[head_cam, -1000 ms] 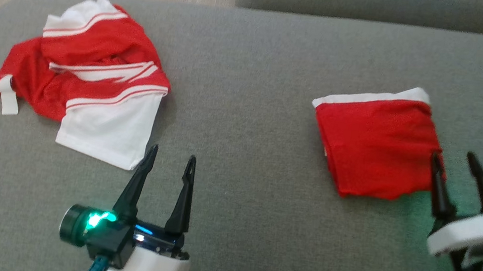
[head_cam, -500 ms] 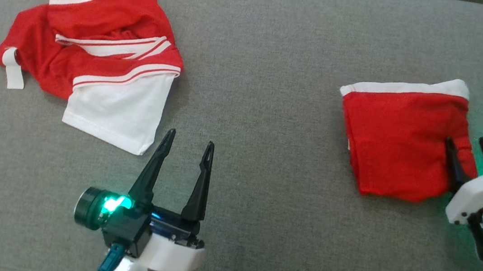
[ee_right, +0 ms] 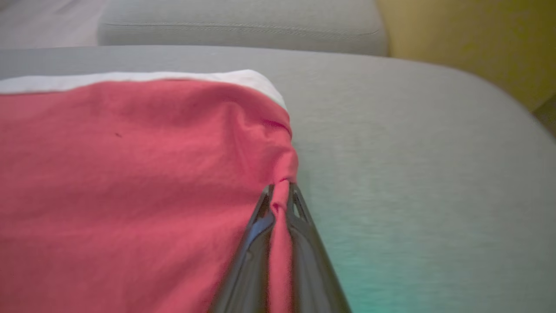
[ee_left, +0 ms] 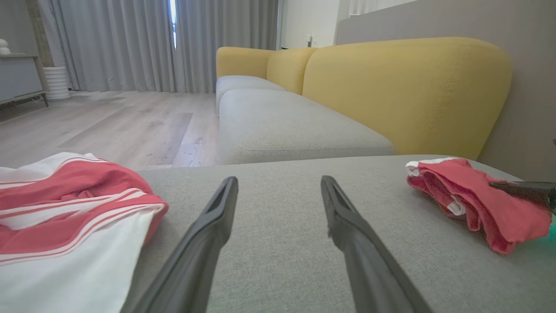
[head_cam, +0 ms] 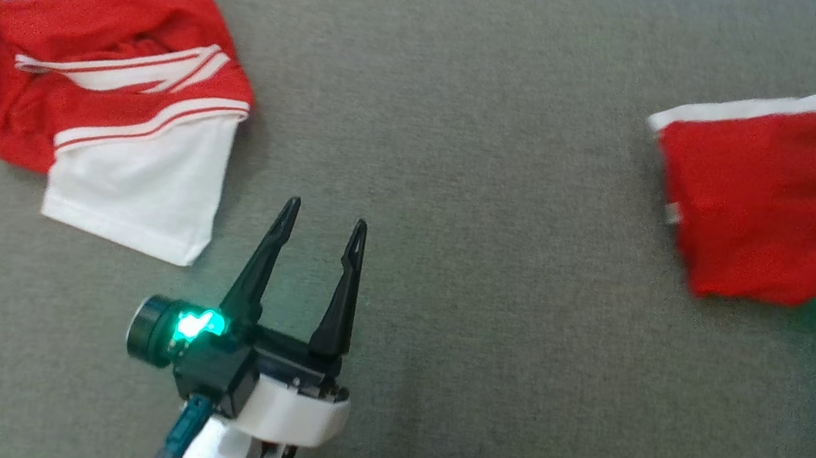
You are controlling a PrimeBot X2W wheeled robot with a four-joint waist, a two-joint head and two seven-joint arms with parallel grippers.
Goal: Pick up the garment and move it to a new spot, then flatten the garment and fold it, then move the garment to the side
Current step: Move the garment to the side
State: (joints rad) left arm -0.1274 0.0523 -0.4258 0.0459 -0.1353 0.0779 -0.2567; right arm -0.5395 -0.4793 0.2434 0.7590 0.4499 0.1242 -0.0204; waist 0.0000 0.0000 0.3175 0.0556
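Pinching right edge of folded red garment (head_cam: 757,200) with right gripper (ee_right: 280,191), fingers closed tight on a tuck of cloth. Lay flat on grey cushion (head_cam: 459,189), far right, white band along far edge. Held left gripper (head_cam: 326,214) wide open, empty, over bare cushion near crumpled jersey (head_cam: 108,95), not touching.

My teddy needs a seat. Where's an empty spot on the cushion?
Widest bare cushion lies between the striped garment and the folded red garment. Crowded near the left gripper and where the right gripper pinches the folded one.
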